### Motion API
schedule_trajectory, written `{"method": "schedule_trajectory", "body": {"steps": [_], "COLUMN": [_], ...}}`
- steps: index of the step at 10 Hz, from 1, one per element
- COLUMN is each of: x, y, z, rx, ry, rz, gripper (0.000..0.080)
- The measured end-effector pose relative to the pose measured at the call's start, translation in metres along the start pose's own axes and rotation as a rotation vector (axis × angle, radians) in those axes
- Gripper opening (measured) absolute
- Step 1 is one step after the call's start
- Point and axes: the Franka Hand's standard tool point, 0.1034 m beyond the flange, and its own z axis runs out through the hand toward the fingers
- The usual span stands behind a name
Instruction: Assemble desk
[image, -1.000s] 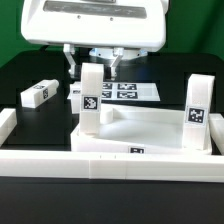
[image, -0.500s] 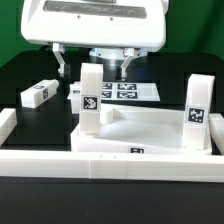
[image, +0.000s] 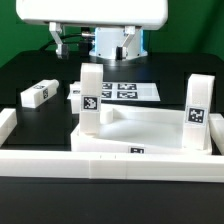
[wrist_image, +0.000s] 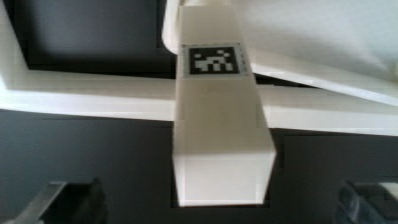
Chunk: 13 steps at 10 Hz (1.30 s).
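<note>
The white desk top (image: 150, 133) lies with its rim up, inside the white rails. Two tagged white legs stand upright in it, one on the exterior view's left (image: 91, 100) and one on the right (image: 197, 114). A third leg (image: 37, 94) lies loose on the black table. My gripper (image: 94, 42) hangs open above the left leg, its fingers (image: 60, 42) clear of it. In the wrist view that leg (wrist_image: 222, 120) runs between the spread fingertips (wrist_image: 71, 203) toward the desk top (wrist_image: 89, 92), with nothing touching it.
The marker board (image: 122, 92) lies flat behind the desk top. White border rails (image: 100, 166) run along the front and the left side (image: 8, 122), fencing in the work area on the black table.
The jaws have spread from around the left leg to fully open, and the gripper has risen above the leg. The leg stays standing in the desk top.
</note>
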Motion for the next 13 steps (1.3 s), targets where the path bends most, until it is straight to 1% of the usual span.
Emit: {"method": "schedule_trajectory", "body": {"steps": [1, 2, 3, 4, 5, 6, 7, 8, 11, 12, 13], "x": [-0.002, -0.001, -0.002, -0.006, -0.005, -0.005, -0.004, -0.001, -0.001, -0.001, 0.000], "y": [-0.002, -0.002, -0.002, -0.004, -0.006, -0.005, -0.001, 0.007, 0.006, 0.006, 0.007], "z": [0.001, 0.001, 0.006, 0.012, 0.014, 0.017, 0.019, 0.019, 0.020, 0.021, 0.025], "rx": [0.009, 0.008, 0.010, 0.032, 0.056, 0.068, 0.072, 0.070, 0.069, 0.065, 0.030], "ry": [-0.024, -0.021, -0.037, -0.113, -0.195, -0.241, -0.276, -0.282, -0.281, -0.283, -0.295], "rz": [-0.001, -0.001, -0.002, -0.001, -0.001, -0.002, 0.001, -0.001, 0.000, -0.011, -0.092], "gripper": [0.0649, 0.0649, 0.0649, 0.0649, 0.0649, 0.0649, 0.0649, 0.0649, 0.0649, 0.0649, 0.0649]}}
